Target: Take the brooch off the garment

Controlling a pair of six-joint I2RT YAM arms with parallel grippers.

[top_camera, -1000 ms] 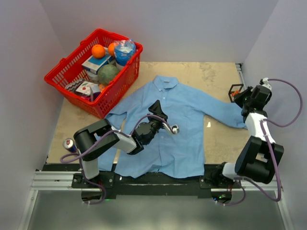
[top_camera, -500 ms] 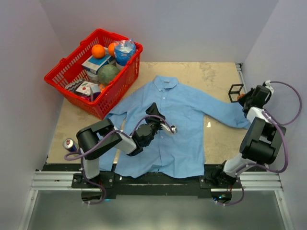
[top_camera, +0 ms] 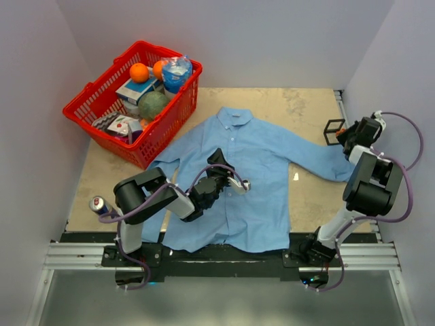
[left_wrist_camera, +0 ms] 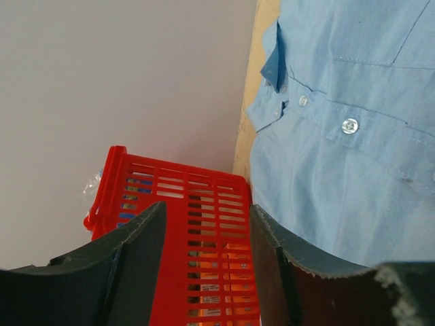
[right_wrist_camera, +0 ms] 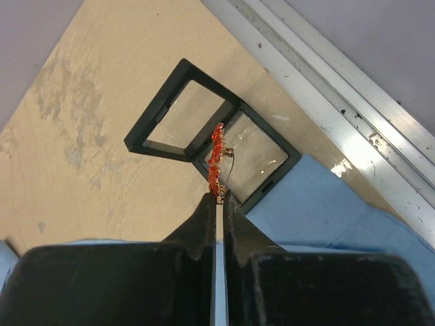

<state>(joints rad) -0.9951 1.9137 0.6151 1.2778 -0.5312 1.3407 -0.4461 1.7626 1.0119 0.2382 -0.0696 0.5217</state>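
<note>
The left gripper [left_wrist_camera: 207, 221] is hovering low over the front of the garment [top_camera: 262, 204], its fingers spread partway with nothing between them. The light blue shirt is lying flat across the middle of the table [top_camera: 306, 109], one sleeve reaching out to the right. Beyond that sleeve's cuff, the right gripper [right_wrist_camera: 217, 199] is pinching the brooch [right_wrist_camera: 217, 157] by its lower edge, jaws clenched thin on it. The red-orange ornament is already off the cloth and standing edge-on above an open black display case [right_wrist_camera: 162, 145]. Whether it is touching the case's clear panel is hard to tell from the wrist view.

The removal itself looks done, and the step in hand seems to be setting the brooch down. The next move is probably calling for a small lowering into the case's open half, then a gentle release. At the far left, a red basket [top_camera: 95, 80] is sitting with groceries in it.
</note>
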